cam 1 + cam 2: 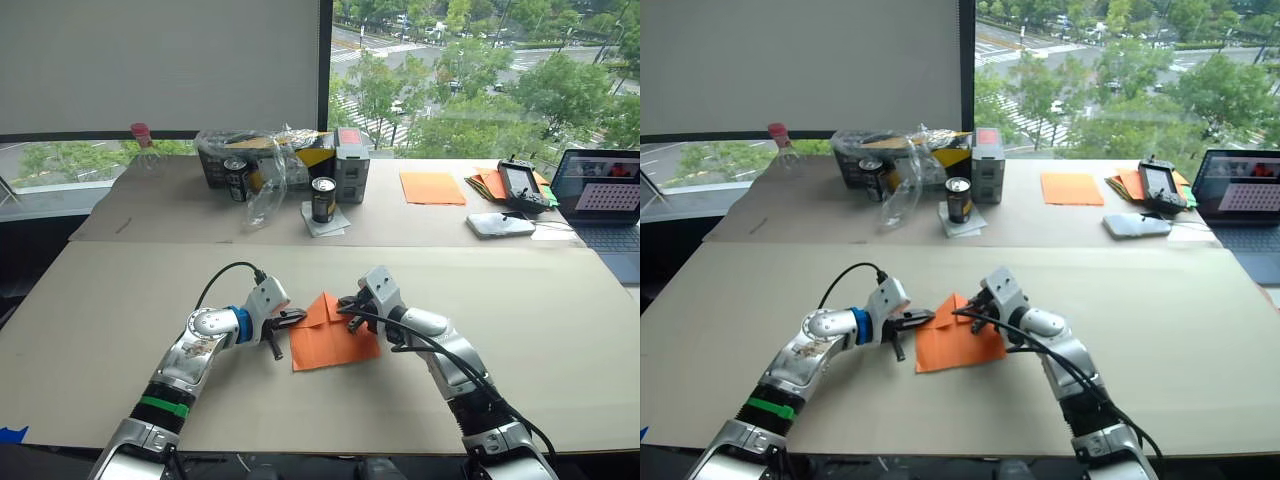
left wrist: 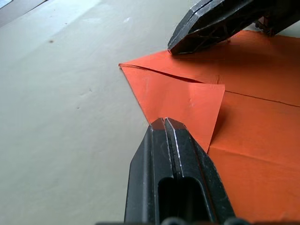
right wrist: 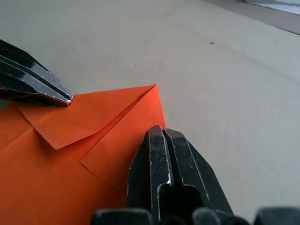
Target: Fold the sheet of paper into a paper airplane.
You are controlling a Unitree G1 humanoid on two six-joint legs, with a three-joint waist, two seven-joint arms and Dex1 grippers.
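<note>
On the table (image 1: 120,330), the paper (image 1: 335,345) lies flat near the front edge, midway between the two arms, with its two far corners folded in so the far end comes to a point. Left gripper (image 1: 297,318) sits at the paper's left edge, its fingers pressed together with their tip down on the folded left flap. Right gripper (image 1: 348,310) sits at the paper's far right side, its fingers also pressed together with the tip on the folded right flap. Well beyond the paper, toward the window, stand a box (image 1: 350,165) and two cans (image 1: 323,199). Far right of the paper lie a smooth orange sheet (image 1: 432,187) and a laptop (image 1: 605,205).
</note>
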